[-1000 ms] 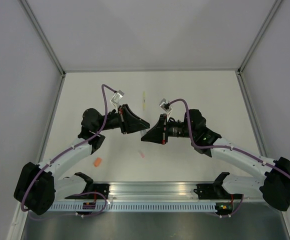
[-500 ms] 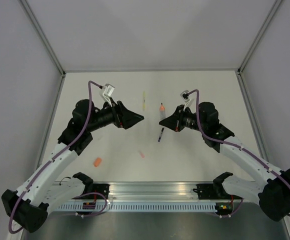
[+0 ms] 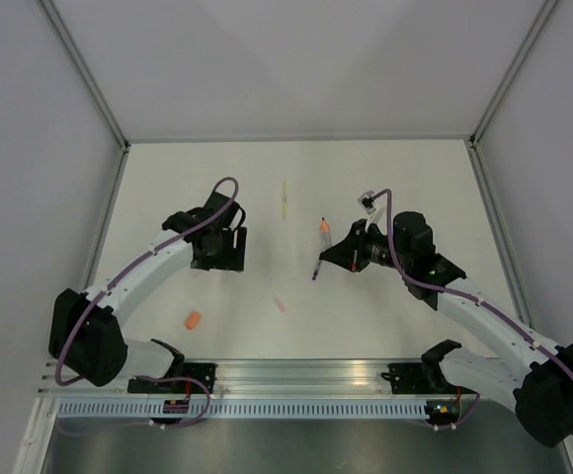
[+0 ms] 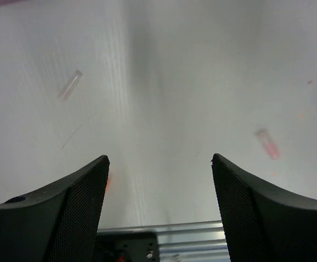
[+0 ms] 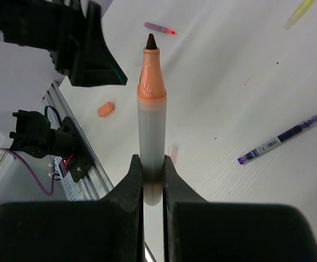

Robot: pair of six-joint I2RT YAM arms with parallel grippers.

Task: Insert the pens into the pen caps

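The grey pen (image 5: 151, 125) is clamped at its rear end between the closed jaws of the right gripper (image 5: 152, 170), right of centre, above the table (image 3: 415, 168). The orange cap (image 3: 194, 320) and the pink cap (image 3: 280, 304) lie loose, near and left. The left gripper (image 4: 158, 180) has its jaws wide apart and holds nothing. The purple pen (image 3: 317, 267) lies just beside the right gripper.

Bright, even, diffuse light; shadows faint. Left wrist view blurred, with a grey shadow band down from 12 o'clock. Right wrist view sharp on the pen (image 5: 151, 125).
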